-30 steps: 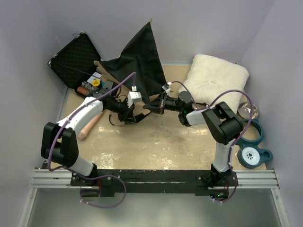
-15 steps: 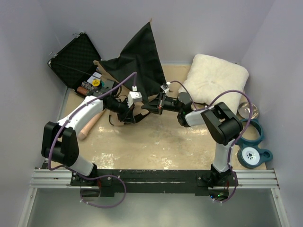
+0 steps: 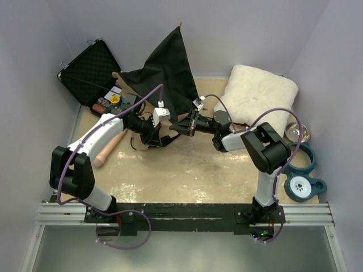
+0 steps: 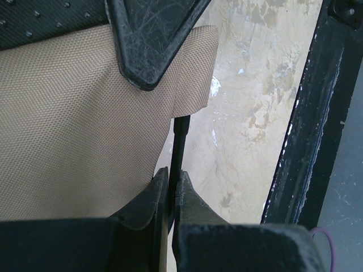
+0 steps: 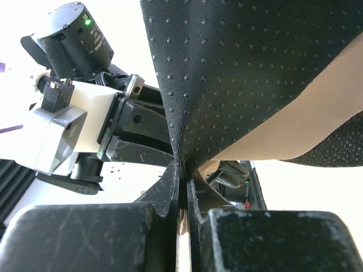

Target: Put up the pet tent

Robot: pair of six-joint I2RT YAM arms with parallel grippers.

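Both reaching inward toward each other, left gripper [image 4: 172, 177] clamps a pole [image 4: 180, 141], right gripper [image 5: 182, 173] pinches the pet tent [image 3: 167, 68].

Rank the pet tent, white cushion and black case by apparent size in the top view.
1. pet tent and white cushion: alike; tent is lifted nearer the camera, so unranked.
2. black case: smallest.

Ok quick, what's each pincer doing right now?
Left pincer: shut on the thin black pole of the tent.
Right pincer: shut on the tent's black fabric.
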